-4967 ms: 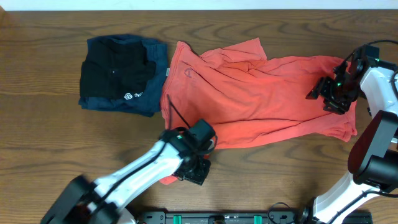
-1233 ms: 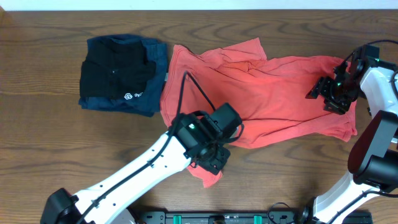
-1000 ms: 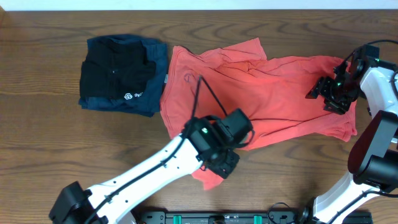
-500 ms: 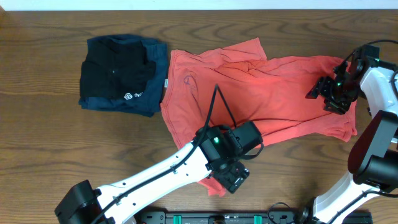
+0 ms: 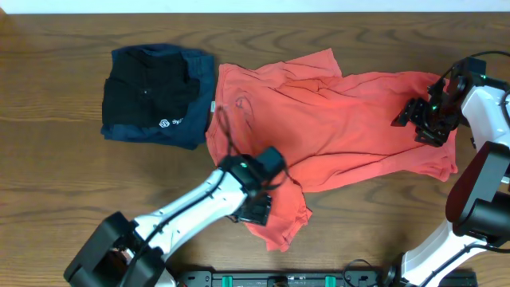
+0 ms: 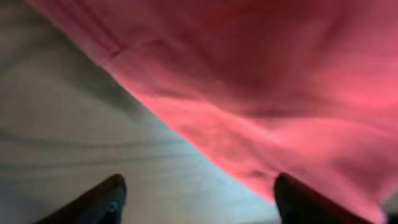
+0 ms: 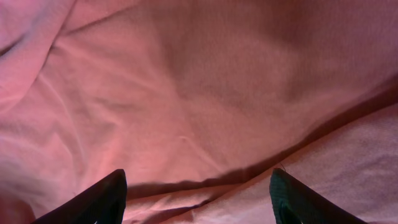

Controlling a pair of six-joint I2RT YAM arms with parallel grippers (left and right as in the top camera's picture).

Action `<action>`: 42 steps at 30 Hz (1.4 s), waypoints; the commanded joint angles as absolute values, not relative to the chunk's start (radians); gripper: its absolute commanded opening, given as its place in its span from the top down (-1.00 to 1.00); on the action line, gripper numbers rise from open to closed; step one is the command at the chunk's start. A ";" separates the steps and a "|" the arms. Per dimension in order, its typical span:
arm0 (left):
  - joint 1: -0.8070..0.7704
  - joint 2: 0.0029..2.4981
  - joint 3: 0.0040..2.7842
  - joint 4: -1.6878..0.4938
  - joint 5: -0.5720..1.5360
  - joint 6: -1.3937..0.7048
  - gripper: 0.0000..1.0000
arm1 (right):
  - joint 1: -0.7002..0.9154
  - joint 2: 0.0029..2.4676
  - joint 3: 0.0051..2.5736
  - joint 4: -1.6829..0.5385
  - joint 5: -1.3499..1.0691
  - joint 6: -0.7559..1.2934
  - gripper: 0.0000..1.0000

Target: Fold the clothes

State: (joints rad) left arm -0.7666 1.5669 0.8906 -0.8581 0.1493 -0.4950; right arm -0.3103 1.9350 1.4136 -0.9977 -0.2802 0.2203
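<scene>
The clothes, a coral-red T-shirt (image 5: 343, 127), lie rumpled across the middle and right of the table, with one flap (image 5: 280, 222) pulled toward the front edge. My left gripper (image 5: 256, 212) hovers at that flap's left edge. In the left wrist view it (image 6: 199, 205) is open, with bare table between the fingers and the shirt's hem (image 6: 261, 93) just beyond. My right gripper (image 5: 416, 119) hangs over the shirt's right end. In the right wrist view it (image 7: 199, 202) is open above creased red fabric (image 7: 205, 99), holding nothing.
A folded black garment (image 5: 147, 92) with a small white logo lies on a folded navy-blue garment (image 5: 198, 131) at the back left, touching the shirt's left edge. Bare wooden table (image 5: 64, 183) shows to the left and along the front.
The left gripper dragged the shirt's front flap right and toward the front edge, then opened, let it go and drew back left. The right gripper has not moved.
</scene>
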 commanded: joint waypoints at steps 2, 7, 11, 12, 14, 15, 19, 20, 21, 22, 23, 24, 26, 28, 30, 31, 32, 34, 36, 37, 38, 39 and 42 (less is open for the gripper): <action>-0.692 1.571 0.849 -0.811 0.277 -0.495 -0.22 | -0.313 1.917 1.427 -0.998 -0.288 0.231 -0.43; -0.679 1.574 0.815 -0.744 0.374 -0.505 -0.17 | -0.313 1.917 1.427 -1.000 -0.288 0.231 -0.43; -0.679 1.579 0.782 -0.738 0.414 -0.577 -0.16 | -0.313 1.917 1.427 -1.003 -0.288 0.231 -0.43; -0.679 1.579 0.775 -0.738 0.433 -0.588 -0.13 | -0.313 1.917 1.427 -1.003 -0.288 0.231 -0.43; -0.679 1.579 0.764 -0.738 0.467 -0.601 -0.07 | -0.313 1.917 1.427 -1.003 -0.288 0.231 -0.43; -0.679 1.579 0.757 -0.738 0.476 -0.608 -0.04 | -0.313 1.917 1.427 -1.003 -0.288 0.231 -0.43; -0.680 1.579 0.739 -0.733 0.480 -0.635 0.00 | -0.313 1.917 1.427 -1.002 -0.288 0.231 -0.43; -0.680 1.579 0.738 -0.727 0.480 -0.635 0.01 | -0.313 1.917 1.427 -1.003 -0.288 0.231 -0.43; -0.680 1.579 0.735 -0.718 0.480 -0.641 0.01 | -0.313 1.917 1.427 -1.002 -0.288 0.231 -0.43; -0.680 1.580 0.732 -0.709 0.479 -0.653 0.04 | -0.313 1.917 1.427 -1.002 -0.288 0.231 -0.43; -0.680 1.581 0.725 -0.694 0.479 -0.667 0.09 | -0.313 1.917 1.427 -1.003 -0.288 0.231 -0.43; -0.680 1.582 0.720 -0.687 0.479 -0.677 0.14 | -0.313 1.917 1.427 -1.003 -0.288 0.231 -0.43; -0.680 1.582 0.706 -0.669 0.479 -0.694 0.24 | -0.313 1.917 1.427 -1.003 -0.288 0.231 -0.43; -0.679 1.582 0.697 -0.663 0.479 -0.704 0.33 | -0.313 1.917 1.427 -1.003 -0.288 0.231 -0.43; -0.679 1.582 0.696 -0.662 0.479 -0.705 0.56 | -0.313 1.917 1.427 -1.003 -0.288 0.231 -0.43; -0.679 1.582 0.696 -0.662 0.479 -0.705 0.77 | -0.313 1.917 1.427 -1.003 -0.288 0.231 -0.43; -0.678 1.582 0.696 -0.662 0.478 -0.705 0.88 | -0.313 1.917 1.427 -1.004 -0.288 0.231 -0.43; -0.670 1.581 0.696 -0.665 0.467 -0.700 0.88 | -0.313 1.917 1.427 -1.006 -0.288 0.231 -0.43; -0.648 1.580 0.697 -0.669 0.461 -0.675 0.88 | -0.314 1.917 1.427 -1.005 -0.288 0.231 -0.43; -0.632 1.580 0.700 -0.677 0.460 -0.663 0.88 | -0.315 1.917 1.427 -1.002 -0.287 0.231 -0.47; -0.611 1.577 0.705 -0.690 0.459 -0.643 0.88 | -0.317 1.917 1.427 -1.000 -0.287 0.231 -0.56; -0.589 1.573 0.710 -0.702 0.454 -0.622 0.88 | -0.321 1.917 1.427 -0.997 -0.288 0.231 -0.62; -0.508 1.547 0.735 -0.772 0.395 -0.575 0.88 | -0.339 1.917 1.427 -0.995 -0.288 0.231 -0.67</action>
State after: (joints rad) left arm -0.5697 1.5688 0.7036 -0.7380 0.4538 -0.6422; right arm -0.3138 1.9350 1.4136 -0.9974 -0.2810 0.2272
